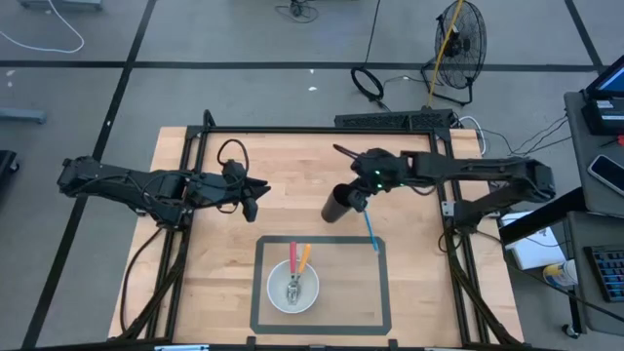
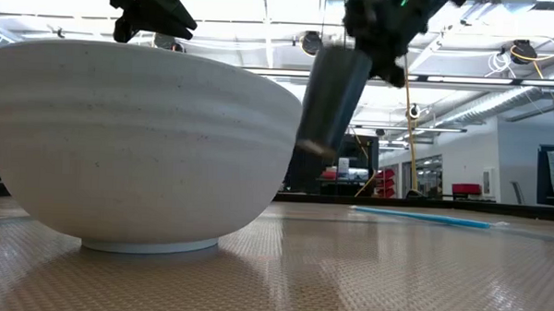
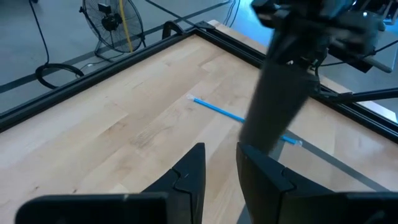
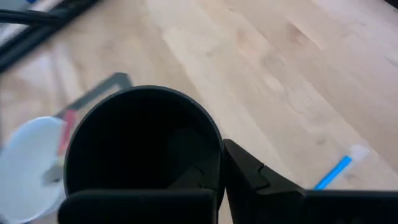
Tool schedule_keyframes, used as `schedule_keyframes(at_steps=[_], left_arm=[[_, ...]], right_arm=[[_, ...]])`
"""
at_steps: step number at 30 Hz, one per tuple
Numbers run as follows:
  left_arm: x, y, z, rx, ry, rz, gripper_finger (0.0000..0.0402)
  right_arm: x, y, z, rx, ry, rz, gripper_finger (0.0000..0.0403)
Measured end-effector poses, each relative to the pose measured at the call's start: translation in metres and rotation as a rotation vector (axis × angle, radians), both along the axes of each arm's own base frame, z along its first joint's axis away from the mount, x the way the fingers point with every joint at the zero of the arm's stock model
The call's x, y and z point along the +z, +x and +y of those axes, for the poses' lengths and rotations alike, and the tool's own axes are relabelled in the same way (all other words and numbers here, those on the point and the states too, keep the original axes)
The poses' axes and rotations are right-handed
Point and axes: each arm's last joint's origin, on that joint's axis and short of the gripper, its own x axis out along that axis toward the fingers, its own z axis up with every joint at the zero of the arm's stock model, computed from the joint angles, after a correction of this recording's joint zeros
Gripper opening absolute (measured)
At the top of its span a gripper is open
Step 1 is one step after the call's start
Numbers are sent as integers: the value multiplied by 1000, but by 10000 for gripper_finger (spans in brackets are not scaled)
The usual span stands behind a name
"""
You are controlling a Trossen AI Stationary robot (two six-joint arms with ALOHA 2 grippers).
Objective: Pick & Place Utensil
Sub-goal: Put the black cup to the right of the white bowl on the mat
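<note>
A dark cylindrical cup (image 1: pixel 341 203) (image 2: pixel 333 97) hangs tilted in the air over the table's middle, with my right gripper (image 1: pixel 363 187) (image 4: pixel 214 177) shut on its rim. A thin blue utensil (image 1: pixel 370 229) (image 2: pixel 423 217) (image 4: pixel 333 173) lies flat on the wood just right of the cup. A white bowl (image 1: pixel 292 286) (image 2: pixel 139 141) stands inside a taped rectangle near the near edge and holds a red, an orange and a metal utensil. My left gripper (image 1: pixel 255 195) (image 3: pixel 219 155) hovers left of the cup, open by a narrow gap, touching nothing. My right gripper holds the cup by its rim (image 4: pixel 214 140) at the open mouth, one finger inside the hollow and one finger (image 4: pixel 249 174) outside the wall. It comes from above and from the table's right. The cup is lifted clear and tilted, its closed bottom (image 2: pixel 311 146) lowest.
Dark tape (image 1: pixel 382 283) frames the bowl's area near the near edge. A black metal frame (image 1: pixel 322 130) runs along the table's far and side edges. Bare wood (image 1: pixel 205 263) lies left of the bowl. A fan (image 1: pixel 458 34) and cables are on the floor beyond.
</note>
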Motion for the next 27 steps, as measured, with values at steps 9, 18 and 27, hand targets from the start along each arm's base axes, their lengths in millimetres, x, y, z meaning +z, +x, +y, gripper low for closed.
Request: schedule_keyframes(at_steps=[9, 18, 27], left_arm=[[0, 0, 0, 1, 0, -1, 93], [0, 0, 1, 8, 6, -2, 93], [0, 0, 1, 7, 8, -2, 93]], right_arm=[[27, -25, 37, 88, 43, -85, 0], [32, -30, 76, 175, 126, -114, 0], [30, -26, 108, 185, 147, -148, 0]])
